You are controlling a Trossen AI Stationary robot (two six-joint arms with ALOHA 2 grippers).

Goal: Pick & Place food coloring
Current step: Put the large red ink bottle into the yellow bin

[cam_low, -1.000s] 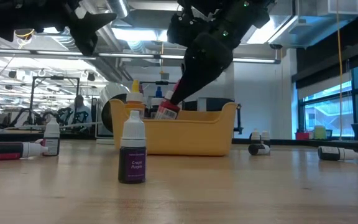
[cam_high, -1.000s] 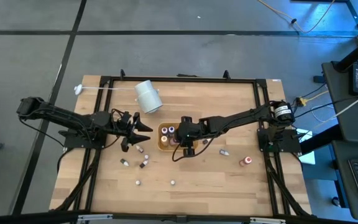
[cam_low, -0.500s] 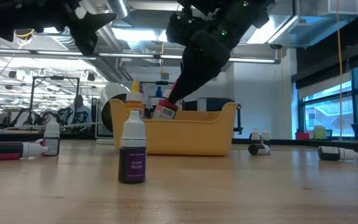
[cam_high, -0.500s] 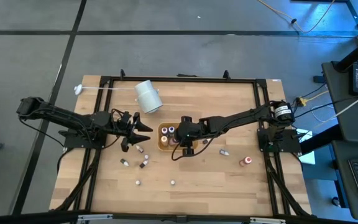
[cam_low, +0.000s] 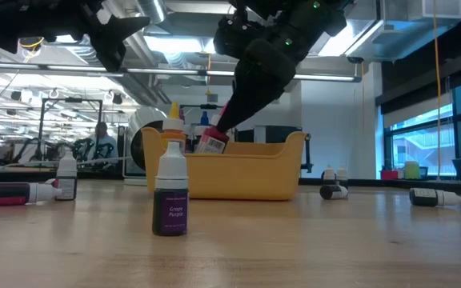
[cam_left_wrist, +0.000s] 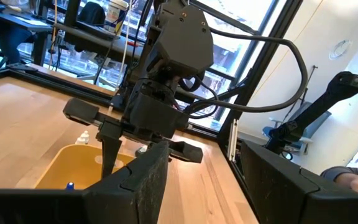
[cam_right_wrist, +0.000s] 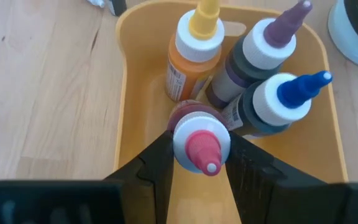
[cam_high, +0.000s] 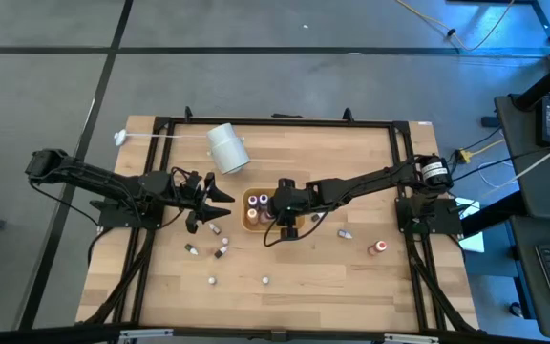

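Wooden table (cam_high: 351, 277) under a dark frame, workshop bays and windows blurred behind. Orange tray (cam_right_wrist: 132, 112) near the middle, holding three upright bottles: orange with a yellow cap (cam_right_wrist: 193, 53), dark with a purple tip (cam_right_wrist: 263, 53), dark with a blue tip (cam_right_wrist: 278, 102). Right gripper (cam_right_wrist: 197, 152) over the tray, fingers pinched on a red-capped bottle (cam_right_wrist: 197, 140), hanging tilted just above the rim in the low view. Left gripper (cam_high: 220, 201) parked beside the tray's left side, jaws apart, holding nothing. Other food colouring scattered loose on the wood: a purple bottle (cam_low: 170, 192) standing, a few lying flat, one red-capped (cam_high: 378, 247) well off to the right. White cylinder (cam_high: 227, 149) behind the tray.

Risk from here: tilted release onto crowded caps, so toppling or knocking neighbours; possibly little free floor beneath, hard to judge. Snagging the tray wall on withdrawal too, dragging it.
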